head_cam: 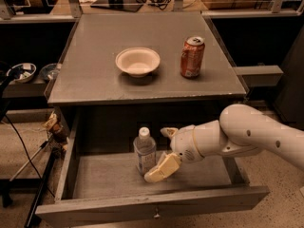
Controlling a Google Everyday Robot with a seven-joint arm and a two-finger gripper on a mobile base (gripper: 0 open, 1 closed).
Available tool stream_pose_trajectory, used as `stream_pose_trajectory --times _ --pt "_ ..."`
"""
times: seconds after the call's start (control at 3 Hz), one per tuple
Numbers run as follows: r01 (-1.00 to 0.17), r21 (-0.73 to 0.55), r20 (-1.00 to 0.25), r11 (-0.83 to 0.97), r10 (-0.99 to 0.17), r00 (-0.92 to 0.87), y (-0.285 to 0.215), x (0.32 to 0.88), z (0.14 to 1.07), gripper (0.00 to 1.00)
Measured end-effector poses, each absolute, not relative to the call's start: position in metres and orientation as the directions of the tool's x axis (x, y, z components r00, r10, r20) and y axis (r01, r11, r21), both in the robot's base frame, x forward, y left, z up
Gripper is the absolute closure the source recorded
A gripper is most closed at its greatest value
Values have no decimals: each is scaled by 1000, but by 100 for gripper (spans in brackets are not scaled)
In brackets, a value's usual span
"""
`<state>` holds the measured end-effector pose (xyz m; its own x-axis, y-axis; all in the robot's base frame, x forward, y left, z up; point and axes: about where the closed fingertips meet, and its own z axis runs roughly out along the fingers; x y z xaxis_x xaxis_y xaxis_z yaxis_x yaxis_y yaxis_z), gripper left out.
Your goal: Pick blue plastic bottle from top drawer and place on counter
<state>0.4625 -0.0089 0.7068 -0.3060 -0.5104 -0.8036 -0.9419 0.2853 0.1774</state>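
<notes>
- Task object: the small clear plastic bottle with a white screw cap and a pale bluish label (145,152) stands upright on the flat bottom of the wide, shallow grey wooden top drawer (95,177). The drawer is pulled fully out below the flat grey counter (90,75). The bottle sits left of the drawer's centre and about midway between the back and the front panel.
- Governing relation: the bottle lies immediately to the left of the cream two-finger gripper (157,154), at the mouth of the jaws. Its long axis is vertical. The gripper reaches in sideways from the right on the white, rounded arm (256,134), so the fingers cross that axis at about label height.
- End effector: the jaws are spread apart and nothing is clamped between them. The near finger (164,167) slants down to the bottle's lower front and appears to touch or overlap it. The far finger shows behind the bottle and to its right, level with the shoulder.
- Judged step: the bottle is bracketed but not yet grasped; a short advance leftward followed by closing seems to be what the grasp needs.
- Placement surface: the counter carries a shallow white bowl (137,61) and a red-orange soda can (192,57), with bare grey tabletop around both.
</notes>
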Motion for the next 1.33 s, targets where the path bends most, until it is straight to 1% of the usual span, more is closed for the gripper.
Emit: stream_pose_trajectory --times 0.33,0.67,1.0,1.33 --pt "-940 186 -819 287 -483 -310 3 469 695 0" --pt "-941 199 -842 272 -443 -306 27 480 679 0" --pt "-941 200 -843 272 -443 -306 27 480 678 0" --pt "-941 200 -843 272 -443 -306 27 480 678 15"
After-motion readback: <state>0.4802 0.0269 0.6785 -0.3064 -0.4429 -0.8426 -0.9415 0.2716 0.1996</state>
